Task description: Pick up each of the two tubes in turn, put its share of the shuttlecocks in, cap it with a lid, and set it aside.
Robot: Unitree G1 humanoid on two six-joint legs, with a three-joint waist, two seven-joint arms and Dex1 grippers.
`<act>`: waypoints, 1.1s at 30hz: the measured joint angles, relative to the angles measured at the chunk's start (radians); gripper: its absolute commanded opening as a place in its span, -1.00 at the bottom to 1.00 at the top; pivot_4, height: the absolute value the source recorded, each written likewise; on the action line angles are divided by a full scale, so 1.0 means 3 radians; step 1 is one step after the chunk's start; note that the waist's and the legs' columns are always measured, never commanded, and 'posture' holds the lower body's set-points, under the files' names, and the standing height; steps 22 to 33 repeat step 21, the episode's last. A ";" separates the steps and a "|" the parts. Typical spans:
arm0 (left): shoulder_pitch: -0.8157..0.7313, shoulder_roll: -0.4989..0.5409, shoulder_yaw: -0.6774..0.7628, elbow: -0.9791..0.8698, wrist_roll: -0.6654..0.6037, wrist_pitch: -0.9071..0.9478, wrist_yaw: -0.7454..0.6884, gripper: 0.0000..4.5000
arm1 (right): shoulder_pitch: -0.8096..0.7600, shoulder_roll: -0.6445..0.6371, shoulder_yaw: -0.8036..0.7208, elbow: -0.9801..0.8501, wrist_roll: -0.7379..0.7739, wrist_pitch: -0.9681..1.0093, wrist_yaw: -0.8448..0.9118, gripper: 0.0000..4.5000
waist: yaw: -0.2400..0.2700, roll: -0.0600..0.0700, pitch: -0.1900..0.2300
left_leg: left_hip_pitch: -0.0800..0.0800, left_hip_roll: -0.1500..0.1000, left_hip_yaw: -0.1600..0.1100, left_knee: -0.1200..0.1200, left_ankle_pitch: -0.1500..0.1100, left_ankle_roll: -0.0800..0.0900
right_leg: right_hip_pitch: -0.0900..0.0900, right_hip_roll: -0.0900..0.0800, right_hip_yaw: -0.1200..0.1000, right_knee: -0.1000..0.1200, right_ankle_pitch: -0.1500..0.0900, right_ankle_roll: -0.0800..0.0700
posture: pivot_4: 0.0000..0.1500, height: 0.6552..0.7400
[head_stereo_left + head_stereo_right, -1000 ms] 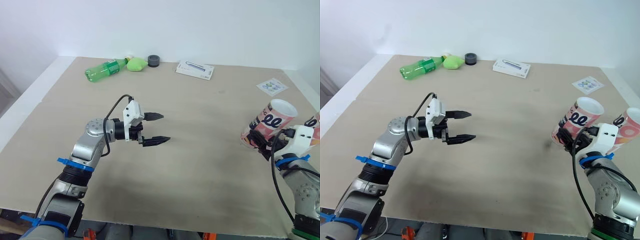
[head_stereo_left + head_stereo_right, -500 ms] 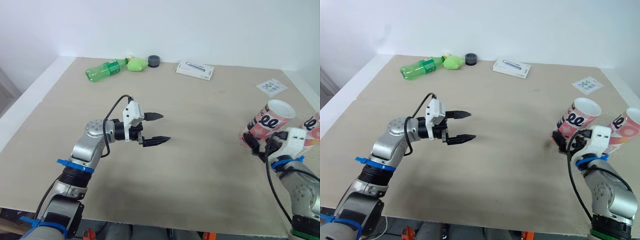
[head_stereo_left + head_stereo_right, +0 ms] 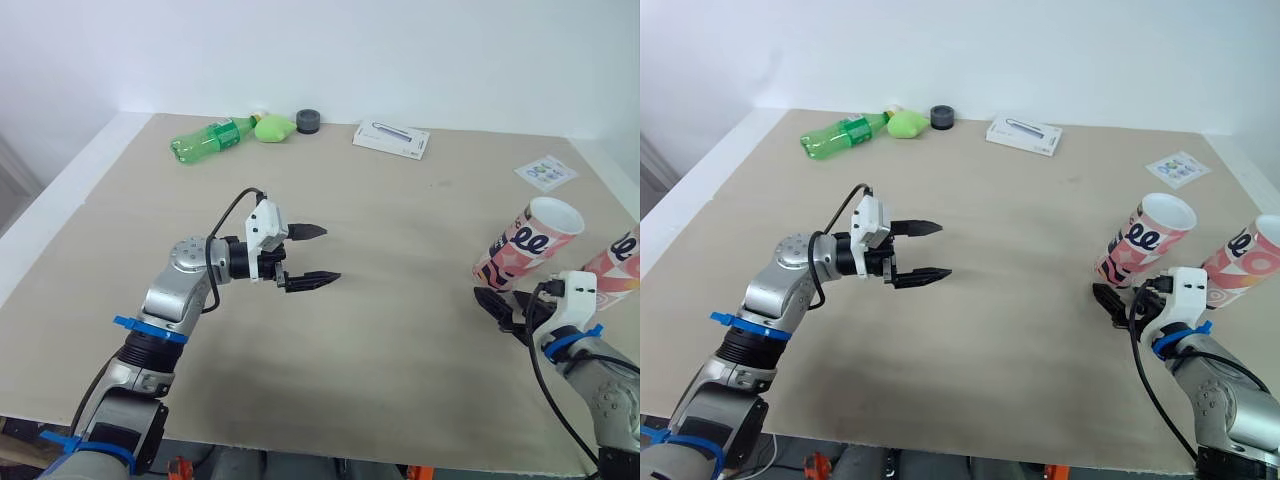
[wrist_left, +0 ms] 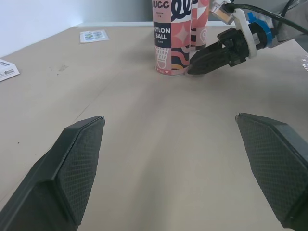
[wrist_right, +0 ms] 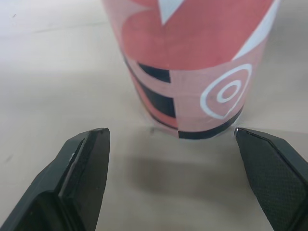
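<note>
Pick-up is in hand: the right gripper (image 3: 498, 308) is moving, jaws open, just beside the pink patterned cardboard tube (image 3: 527, 243); advancing and closing are probably needed.

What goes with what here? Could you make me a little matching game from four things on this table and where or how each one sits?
Things
1. green bottle
2. white box
3. pink tube just ahead of the right tool
4. left tool

Places and states
A. open, held over the bare middle of the table
B. lying on its side near the far edge, on the robot's left
C. standing upright with no lid on
D. lying flat near the far edge, about the middle

Pairs: 1-B, 2-D, 3-C, 4-A
</note>
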 measured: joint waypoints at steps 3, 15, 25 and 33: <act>-0.0004 0.0043 0.0003 0.0015 0.0000 0.0000 -0.0011 1.00 | 0.0127 -0.0060 -0.0023 -0.0075 0.0019 0.0006 0.0085 0.97 | 0.0001 0.0000 0.0000 | -0.0001 0.0000 0.0000 -0.0001 -0.0001 0.0000 | 0.0000 0.0000 0.0000 0.0000 -0.0001 0.0000 | 1.00 0.75; 0.1119 0.0663 0.0509 -0.0578 -0.0163 0.0428 0.0169 1.00 | 0.1237 -0.0195 -0.0094 -0.1303 0.0606 -0.0203 0.1193 0.97 | 0.0000 -0.0003 0.0003 | 0.0003 0.0005 0.0000 -0.0003 -0.0008 -0.0002 | 0.0001 -0.0005 -0.0005 0.0000 -0.0013 -0.0010 | 1.00 0.75; 0.1432 0.0701 0.0679 -0.0964 -0.0342 0.0744 0.0454 1.00 | 0.1056 -0.0124 0.0191 -0.1313 0.0494 -0.0355 0.1121 0.97 | 0.0027 -0.0007 0.0003 | 0.0003 0.0002 0.0010 0.0001 -0.0004 -0.0004 | 0.0001 -0.0021 -0.0009 0.0000 -0.0016 -0.0020 | 1.00 0.75; 0.1432 0.0701 0.0679 -0.0964 -0.0342 0.0744 0.0454 1.00 | 0.1056 -0.0124 0.0191 -0.1313 0.0494 -0.0355 0.1121 0.97 | 0.0027 -0.0007 0.0003 | 0.0003 0.0002 0.0010 0.0001 -0.0004 -0.0004 | 0.0001 -0.0021 -0.0009 0.0000 -0.0016 -0.0020 | 1.00 0.75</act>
